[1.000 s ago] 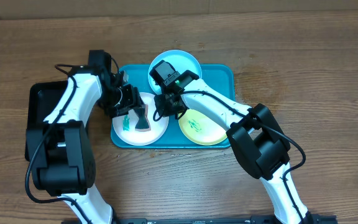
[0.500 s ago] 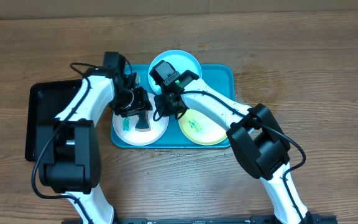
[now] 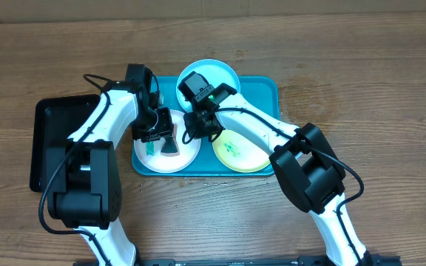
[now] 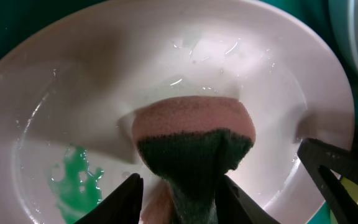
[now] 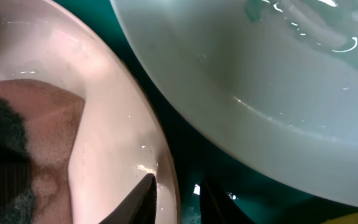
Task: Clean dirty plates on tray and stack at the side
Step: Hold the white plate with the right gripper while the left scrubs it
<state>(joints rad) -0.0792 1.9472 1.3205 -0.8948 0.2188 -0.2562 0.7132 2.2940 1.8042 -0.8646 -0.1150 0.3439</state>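
Note:
The white plate (image 3: 184, 158) lies at the left of the turquoise tray (image 3: 266, 89), with a teal smear (image 4: 73, 182) on its left side. My left gripper (image 3: 164, 138) (image 4: 180, 188) is part open around a pink sponge with a dark green scouring side (image 4: 194, 140), pressed onto the white plate (image 4: 104, 81). My right gripper (image 3: 193, 135) (image 5: 176, 185) is slightly open over the white plate's right rim (image 5: 120, 124), one finger inside and one outside. The pale blue plate (image 3: 217, 72) (image 5: 260, 81) sits at the tray's far edge. The yellow-green plate (image 3: 244, 153), smeared, lies at the right.
A black rectangular tray (image 3: 52, 140) stands left of the turquoise tray, partly under my left arm. Bare wooden table (image 3: 368, 96) stretches to the right and along the front edge.
My left gripper has moved down to the sponge on the white plate. My right gripper has stayed on the plate's rim.

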